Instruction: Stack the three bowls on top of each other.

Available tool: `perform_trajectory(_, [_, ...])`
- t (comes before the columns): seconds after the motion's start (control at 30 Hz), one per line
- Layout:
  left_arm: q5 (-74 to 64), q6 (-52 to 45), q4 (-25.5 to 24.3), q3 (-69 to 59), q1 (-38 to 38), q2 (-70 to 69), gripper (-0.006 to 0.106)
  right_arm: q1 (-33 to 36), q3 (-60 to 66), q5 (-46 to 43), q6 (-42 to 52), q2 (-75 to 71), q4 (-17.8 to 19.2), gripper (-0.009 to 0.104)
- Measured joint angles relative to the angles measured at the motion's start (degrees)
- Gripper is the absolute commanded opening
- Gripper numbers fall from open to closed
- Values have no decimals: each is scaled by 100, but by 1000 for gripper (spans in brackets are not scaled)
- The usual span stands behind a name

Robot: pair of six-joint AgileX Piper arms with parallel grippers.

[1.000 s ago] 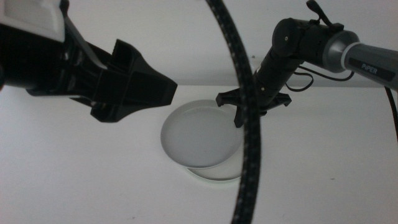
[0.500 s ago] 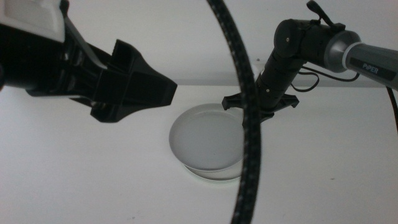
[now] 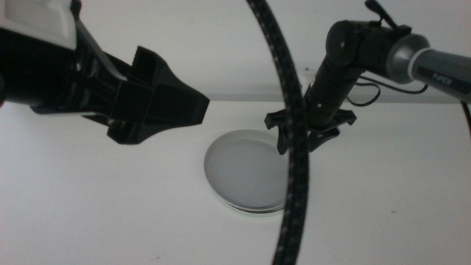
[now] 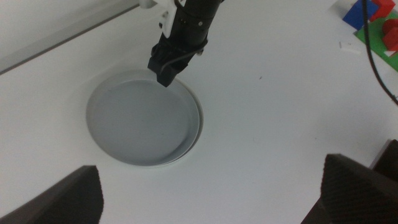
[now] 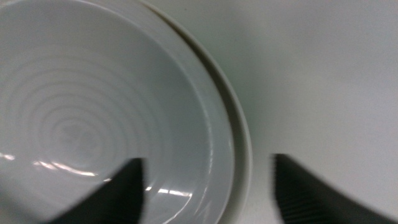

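Grey bowl [image 3: 246,171] is sitting on top of a paler bowl [image 3: 254,209], whose rim is peeking out at about 5 o'clock in the middle view. Over the last second the grey one has been sliding from upper left toward centre, so the stack is now nearly concentric. Third bowl is not distinguishable; may be hidden beneath. Right gripper [image 3: 310,137] is hovering at the stack's 2 o'clock edge, jaws spread apart and gripping nothing. Right wrist view is showing the ringed grey interior with one jaw over it, the other outside the rim. Left gripper [image 4: 211,196] is waiting high over the table [image 3: 88,199], jaws wide, empty. Judgement: alignment nudge is nearly finished; stacking looks close to complete.
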State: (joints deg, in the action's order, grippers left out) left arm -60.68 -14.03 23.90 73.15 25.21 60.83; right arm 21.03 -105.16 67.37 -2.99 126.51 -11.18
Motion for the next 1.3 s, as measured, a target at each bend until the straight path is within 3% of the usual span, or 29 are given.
perform_trajectory(0.07, [0,0,0,0,0,0,94,-41,0,27,54,-187,-16,84])
perform_trajectory(0.17, [0,0,0,0,0,0,94,-215,0,128,154,-643,-74,90])
perform_trajectory(0.43, [26,0,-11,0,0,0,94,-1059,211,191,506,-2550,-260,90])
perform_trajectory(0.77, [122,0,-11,0,0,0,94,-1724,2326,202,599,-6242,-168,90])
perform_trajectory(0.9, [157,0,-11,0,0,0,94,-1727,3373,-412,696,-7735,-129,90])
perform_trajectory(1.07, [172,0,-43,0,0,0,94,-1737,4446,-1581,696,-8756,219,92])
perform_trajectory(1.3, [1305,0,-1141,-325,0,-197,94,-1737,4711,-2035,707,-8928,288,92])
